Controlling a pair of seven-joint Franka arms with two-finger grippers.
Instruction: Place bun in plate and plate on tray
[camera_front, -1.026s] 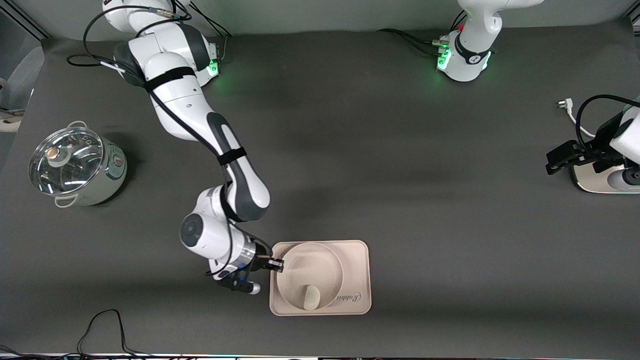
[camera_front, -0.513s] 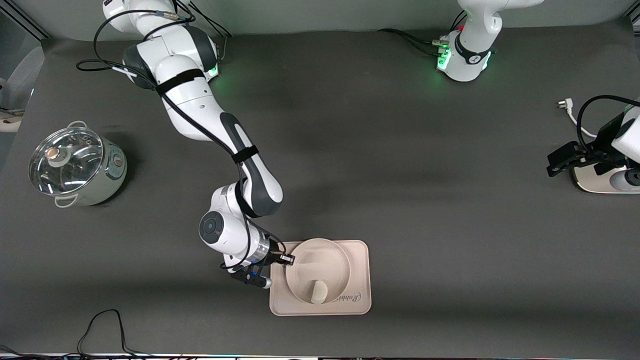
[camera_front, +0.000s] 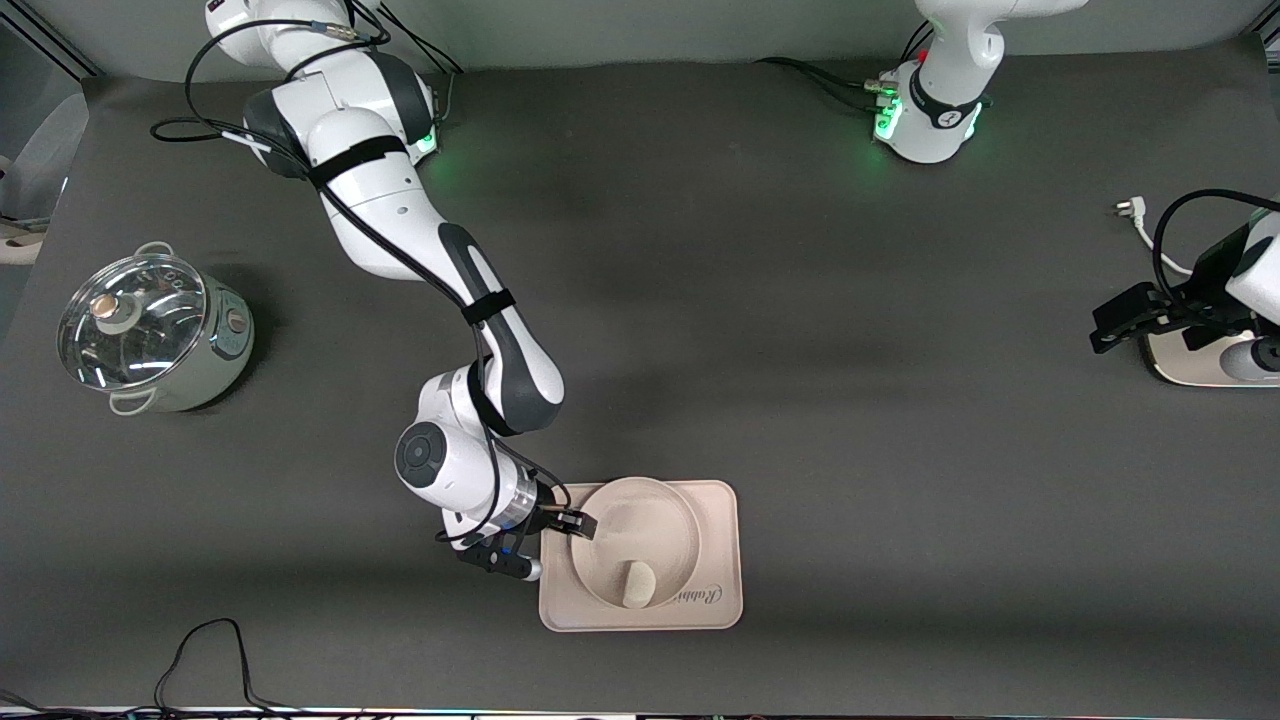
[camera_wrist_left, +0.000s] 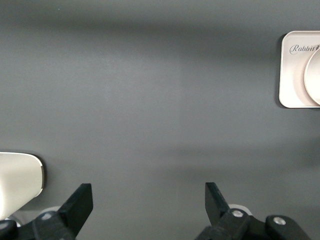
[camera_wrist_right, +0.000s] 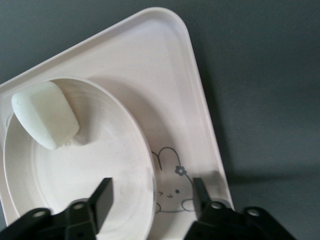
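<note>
Over the plate's (camera_front: 634, 545) rim we see the right gripper (camera_front: 578, 521), fingers spread on either side of the rim, not squeezing it. Our plate sits on the tray (camera_front: 722, 545), and the bun (camera_front: 636, 585) lies in the plate. Our left gripper (camera_front: 1125, 318) waits wide open, well apart, holding nothing

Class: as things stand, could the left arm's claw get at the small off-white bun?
Probably yes: the small off-white bun lies uncovered in the round cream-pink plate, though the open left claw waits at the table's end.

Matt cream plate (camera_front: 640, 538), tray (camera_front: 718, 540); shiny cream-white pot (camera_front: 150, 335).
</note>
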